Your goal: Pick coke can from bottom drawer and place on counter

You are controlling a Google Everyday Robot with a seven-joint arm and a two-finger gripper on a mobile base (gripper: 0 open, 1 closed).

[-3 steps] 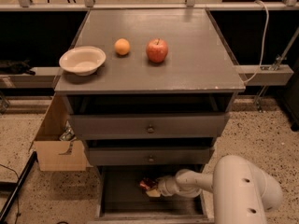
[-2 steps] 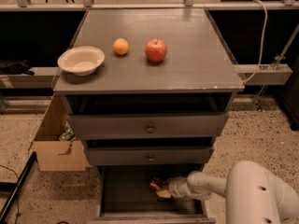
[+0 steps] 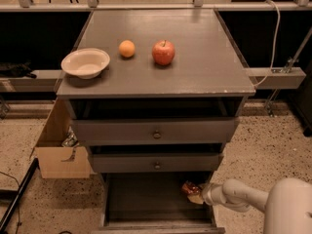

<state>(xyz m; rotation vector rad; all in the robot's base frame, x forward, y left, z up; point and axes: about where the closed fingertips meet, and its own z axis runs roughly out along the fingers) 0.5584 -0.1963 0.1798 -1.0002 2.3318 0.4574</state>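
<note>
The bottom drawer (image 3: 141,199) stands pulled open, showing its dark floor. My gripper (image 3: 196,195) reaches into its right side from the lower right on a white arm (image 3: 239,196). It is shut on the coke can (image 3: 189,187), a small red can at its tip, just above the drawer floor by the right wall and under the middle drawer's front. The counter (image 3: 204,67) is the grey top of the cabinet, well above the gripper.
On the counter stand a cream bowl (image 3: 85,62) at the left, an orange (image 3: 126,48) and a red apple (image 3: 163,52) in the middle. Two upper drawers (image 3: 156,130) sit slightly open. A cardboard box (image 3: 56,152) stands on the floor at the left.
My gripper has moved to the right across the bottom drawer, and the red can has moved with it, from the drawer's middle to its right side.
</note>
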